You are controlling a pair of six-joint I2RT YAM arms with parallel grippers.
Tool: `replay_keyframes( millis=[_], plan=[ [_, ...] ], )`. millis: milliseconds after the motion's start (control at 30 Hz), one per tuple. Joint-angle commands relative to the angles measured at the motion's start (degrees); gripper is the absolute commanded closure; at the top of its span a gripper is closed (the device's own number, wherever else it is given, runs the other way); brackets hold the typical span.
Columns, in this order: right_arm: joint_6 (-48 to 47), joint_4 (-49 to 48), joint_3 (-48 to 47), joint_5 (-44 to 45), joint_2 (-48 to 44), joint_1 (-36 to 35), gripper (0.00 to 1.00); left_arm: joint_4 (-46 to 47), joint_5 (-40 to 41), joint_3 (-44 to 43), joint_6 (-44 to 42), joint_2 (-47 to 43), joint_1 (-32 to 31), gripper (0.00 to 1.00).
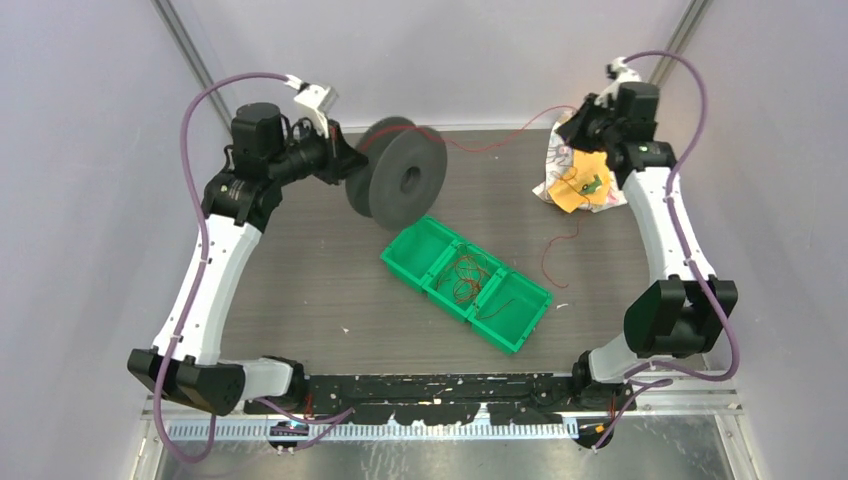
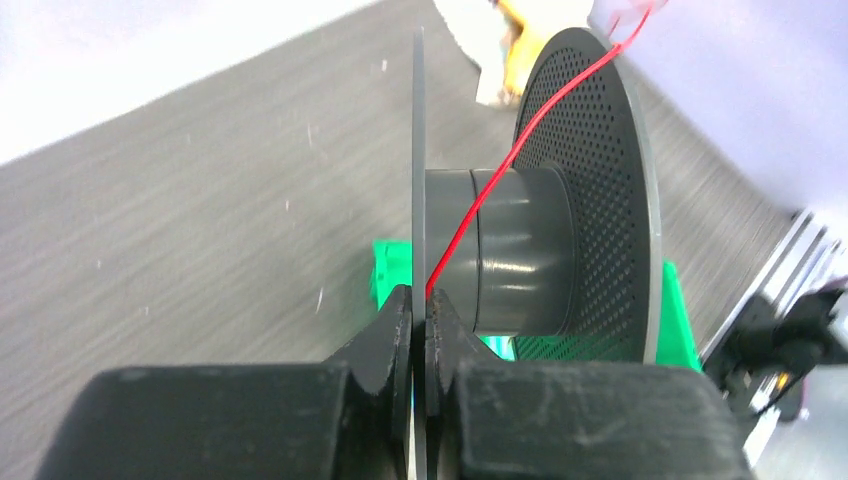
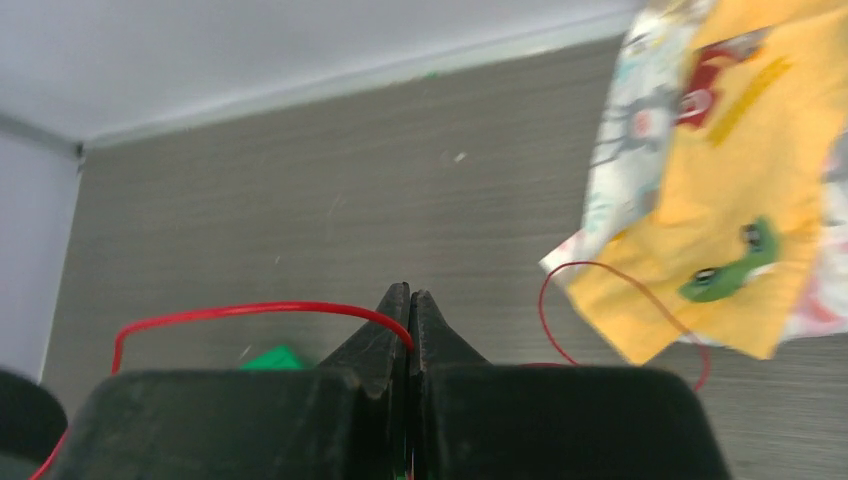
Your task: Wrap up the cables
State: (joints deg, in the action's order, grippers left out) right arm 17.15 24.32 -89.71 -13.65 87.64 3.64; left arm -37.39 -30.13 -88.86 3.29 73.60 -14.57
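Red cable (image 1: pixel 500 147) stretched between two tight pinches, spool (image 1: pixel 398 180) barely wound.

The left gripper (image 2: pixel 420 300) is pressed together on the spool's thin flange near the table's far left edge. The right gripper (image 3: pixel 410 297) pinches the cable near the far right corner, above a patterned cloth (image 1: pixel 580 185). The likely trouble is the hair-fine cable slipping from the right pinch under tension, or riding over the flange instead of onto the hub (only one pass crosses it). The edge-held spool might also twist. A loose strand (image 1: pixel 556 250) toward the right edge could snag the cloth. A tangle (image 1: pixel 465 275) waits in the green tray (image 1: pixel 515 342), mid-table.
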Motion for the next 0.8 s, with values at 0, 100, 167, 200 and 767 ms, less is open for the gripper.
replay_keyframes(
  millis=[0,100,167,200,767],
  plan=[
    [-1.4,-2.1,1.7,-2.6,-2.5,-9.0,0.99,19.9,-1.0,-3.1,15.5,-1.8,0.3,1.00],
    [-2.3,-1.8,4.6,-2.4,-3.5,-13.6,0.99,25.6,5.8,-2.7,22.1,-2.4,1.0,1.00],
    [-2.1,-1.8,7.3,-3.0,-4.5,-15.3,0.99,27.9,11.8,-2.6,25.7,-2.6,1.8,1.00],
    [-2.1,-2.0,8.9,-3.6,-5.2,-16.0,0.99,28.3,14.7,-2.9,27.1,-2.5,2.1,1.00],
    [-5.9,2.8,7.2,6.1,-14.0,-21.4,1.00,1.9,9.5,-11.6,9.3,5.1,2.3,1.00]
  ],
)
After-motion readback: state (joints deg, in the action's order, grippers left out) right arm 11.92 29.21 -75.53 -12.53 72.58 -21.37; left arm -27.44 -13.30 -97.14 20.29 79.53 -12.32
